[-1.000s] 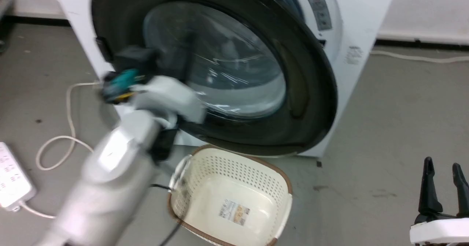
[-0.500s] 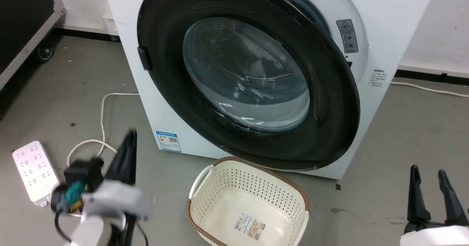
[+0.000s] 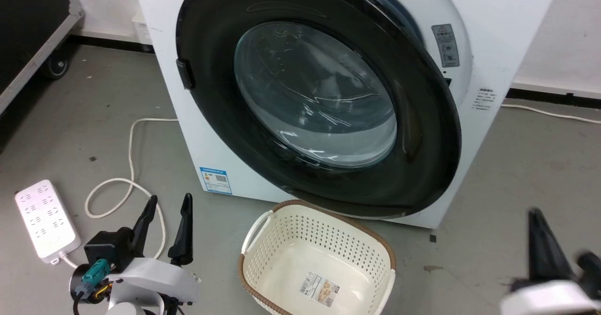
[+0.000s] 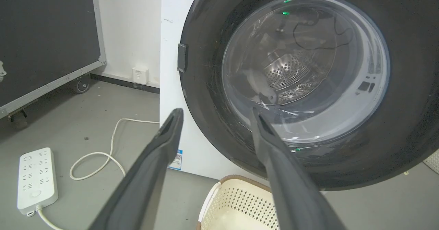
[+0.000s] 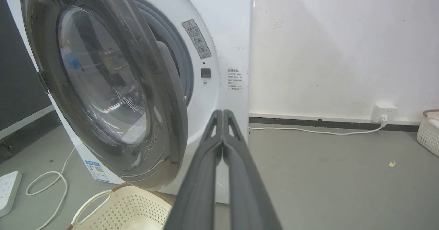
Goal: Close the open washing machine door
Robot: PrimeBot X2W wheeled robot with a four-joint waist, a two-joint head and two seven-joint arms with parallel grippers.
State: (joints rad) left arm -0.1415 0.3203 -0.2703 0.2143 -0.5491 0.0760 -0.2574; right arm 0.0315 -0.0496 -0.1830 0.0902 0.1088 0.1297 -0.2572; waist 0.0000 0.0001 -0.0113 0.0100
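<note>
One washing machine (image 3: pixel 211 155) stood there, with one washing machine door (image 3: pixel 319 94) and one blue sticker (image 3: pixel 215 180). There were two baskets: one basket (image 3: pixel 319 263) at six o'clock below the door, and a second basket (image 5: pixel 427 130) at three o'clock in the right wrist view. There was one power strip (image 3: pixel 45 220), one looped white cable (image 3: pixel 127 183), and two end effectors: the left end effector (image 3: pixel 169 197) and the right end effector (image 5: pixel 223 112).

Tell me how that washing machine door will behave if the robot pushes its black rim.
The washing machine door will likely swing as one rigid piece on its left side: its right edge stands off the washing machine. Its glossy rim looks slippery, so a push may skid. The bulging glass probably makes it fairly heavy.
</note>
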